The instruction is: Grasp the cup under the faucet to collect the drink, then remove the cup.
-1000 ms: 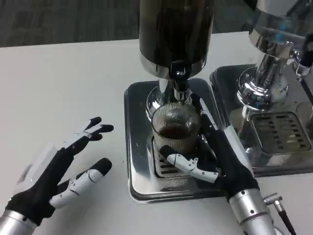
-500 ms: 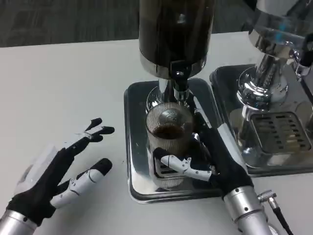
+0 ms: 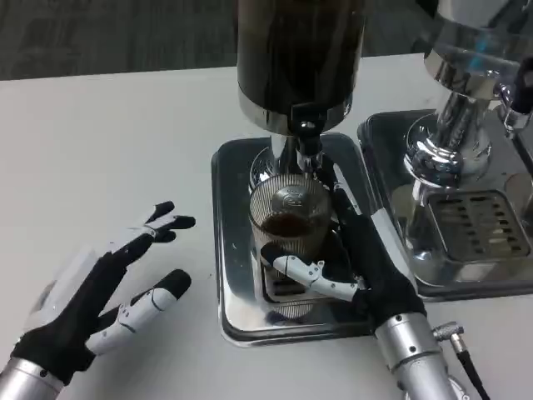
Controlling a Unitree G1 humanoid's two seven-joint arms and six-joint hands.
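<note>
Fingers of right hand stand open around cup below faucet; left hand fingers spread.

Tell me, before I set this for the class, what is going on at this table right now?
The robot's right hand is open around a ribbed clear glass cup holding some dark drink, on the shiny metal drip tray, below the faucet of the tall dark drink dispenser. The left hand is held open above the white table, holding nothing. A second, silver dispenser stands to the right.
</note>
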